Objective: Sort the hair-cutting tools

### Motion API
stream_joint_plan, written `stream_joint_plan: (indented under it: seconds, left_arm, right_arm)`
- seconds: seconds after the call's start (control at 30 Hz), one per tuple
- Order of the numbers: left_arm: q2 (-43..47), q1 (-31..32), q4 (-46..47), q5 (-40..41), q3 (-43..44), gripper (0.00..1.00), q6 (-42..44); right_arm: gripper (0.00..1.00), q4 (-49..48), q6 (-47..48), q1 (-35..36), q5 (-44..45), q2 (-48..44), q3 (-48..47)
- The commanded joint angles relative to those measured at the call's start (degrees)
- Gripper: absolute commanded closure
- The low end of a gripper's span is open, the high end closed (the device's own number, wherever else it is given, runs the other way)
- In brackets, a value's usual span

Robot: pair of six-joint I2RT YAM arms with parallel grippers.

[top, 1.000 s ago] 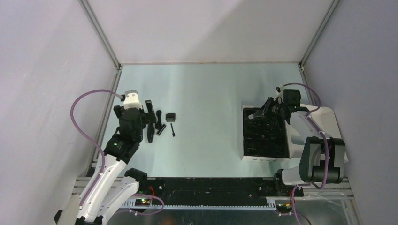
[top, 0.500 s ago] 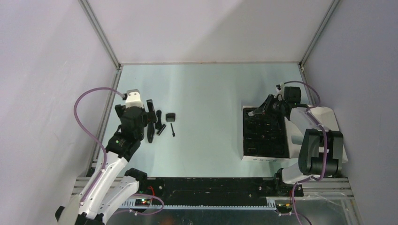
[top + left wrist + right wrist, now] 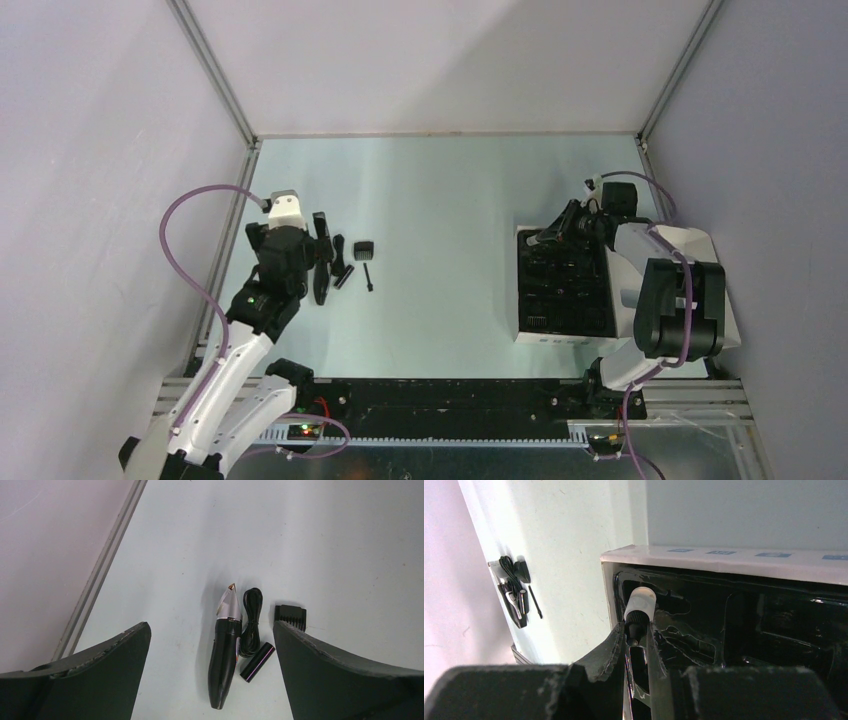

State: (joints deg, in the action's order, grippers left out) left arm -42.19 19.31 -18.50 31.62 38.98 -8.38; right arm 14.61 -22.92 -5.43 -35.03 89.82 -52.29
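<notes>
Clipper body (image 3: 223, 655) in line with wide-open left fingers (image 3: 100, 670), silvery tip away; right fingers (image 3: 609, 650) tight on white-capped piece (image 3: 640, 605)

Glossy black elongated clipper body (image 3: 222, 665) tipped in silver, with matte black coiled cord (image 3: 251, 620), black ribbed comb attachment (image 3: 290, 616) and short black cylinder (image 3: 257, 661) showing a purple sheen. Flat white cardboard box (image 3: 530, 337) lined with glossy black insert, blue printed marks along rim. Small black cylindrical piece (image 3: 640, 605) capped in white; pale mint tabletop (image 3: 450, 200).
</notes>
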Motion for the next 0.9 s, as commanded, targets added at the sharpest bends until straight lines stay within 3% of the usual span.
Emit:
stream_joint_plan:
  seconds: [0.0,0.6,0.87]
  left_arm:
    - [0.01,-0.41,1.78,0.84,-0.4,0.0,1.36]
    - [0.64,-0.44,1.82,-0.05,-0.36,0.0,1.26]
    - [0.87,-0.4,1.84,0.08,-0.31,0.0,1.26]
  right_arm:
    - [0.96,-1.28,-0.29,-0.28,-0.82,1.15,-2.67]
    - [0.92,-2.74,-1.6,-0.24,-1.76,2.29,-2.97]
    - [0.64,1.76,0.8,0.1,4.91,0.55,-3.48]
